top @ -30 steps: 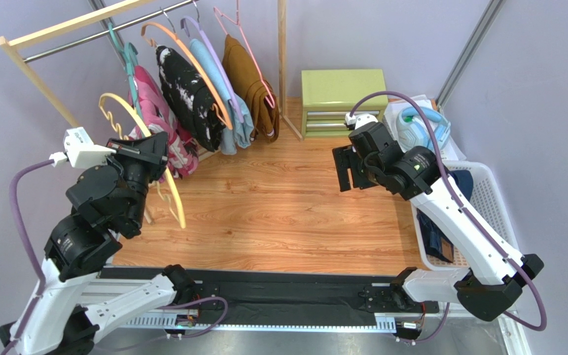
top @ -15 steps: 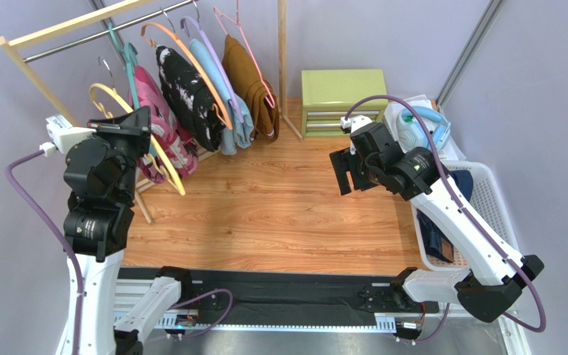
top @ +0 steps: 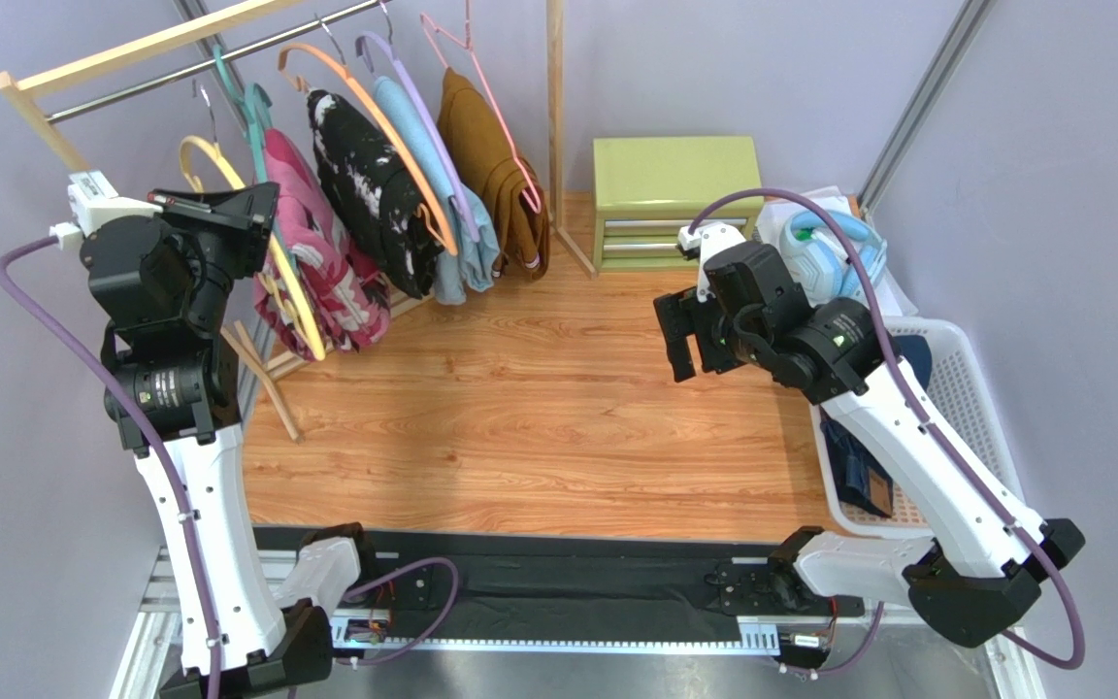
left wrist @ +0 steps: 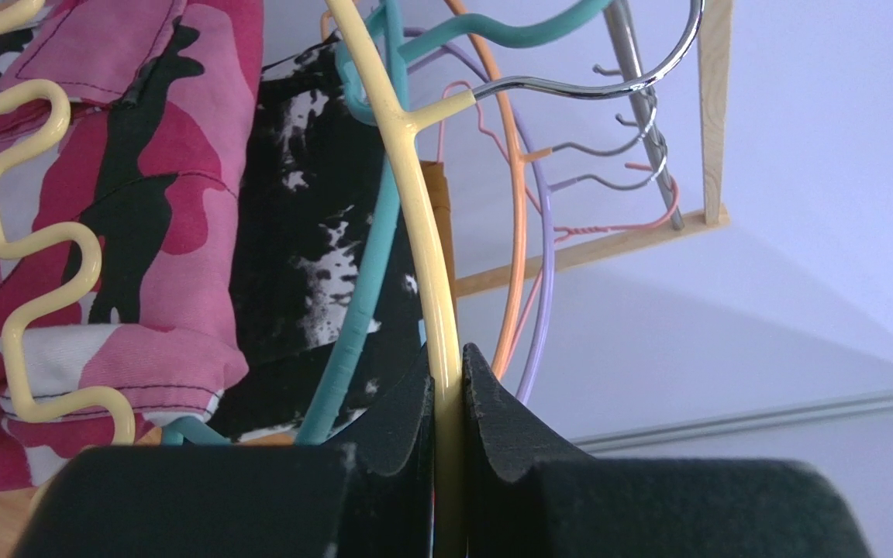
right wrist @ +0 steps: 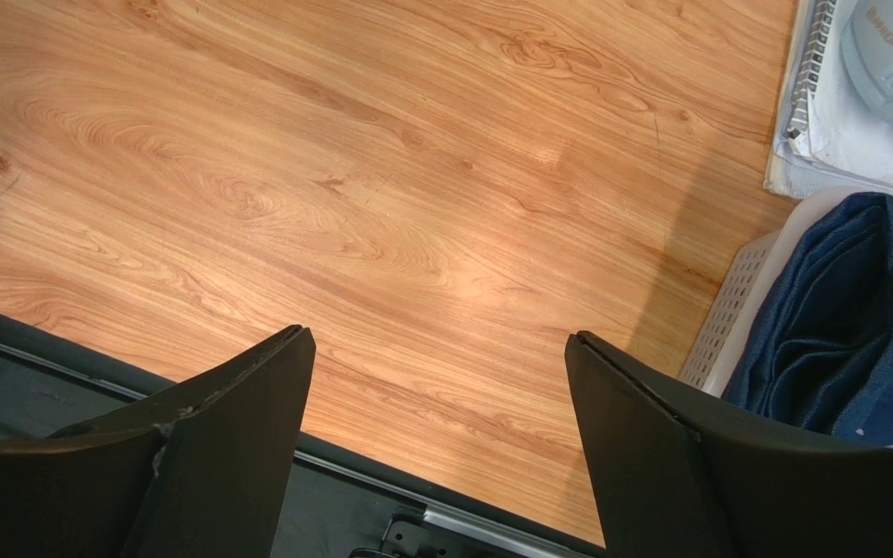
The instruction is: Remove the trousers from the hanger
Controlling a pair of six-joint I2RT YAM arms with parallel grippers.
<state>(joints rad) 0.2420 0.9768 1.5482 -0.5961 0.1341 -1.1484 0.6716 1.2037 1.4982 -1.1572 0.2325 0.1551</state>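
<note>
My left gripper (left wrist: 449, 372) is shut on the lower arm of an empty yellow hanger (left wrist: 422, 209), held high at the left end of the rack (top: 142, 80). The hanger's metal hook is close to the rail; whether it rests there I cannot tell. Beside it the pink camouflage trousers (top: 320, 262) hang on a teal hanger (left wrist: 352, 326), pink cloth (left wrist: 137, 174) filling the left wrist view's left side. The navy trousers (right wrist: 847, 314) lie in the white basket (top: 966, 393) at the right. My right gripper (top: 685, 335) hovers open over the wooden floor, nothing between its fingers (right wrist: 242, 430).
On the rail also hang a black garment with white splotches (top: 368, 190), a light blue one (top: 448, 204) and a brown one (top: 499, 175). A green drawer box (top: 674, 197) stands at the back, with a blue-and-white object (top: 828, 241) behind the basket.
My left arm has moved the yellow hanger back towards the rail. The right gripper has opened a little wider and barely shifted.
</note>
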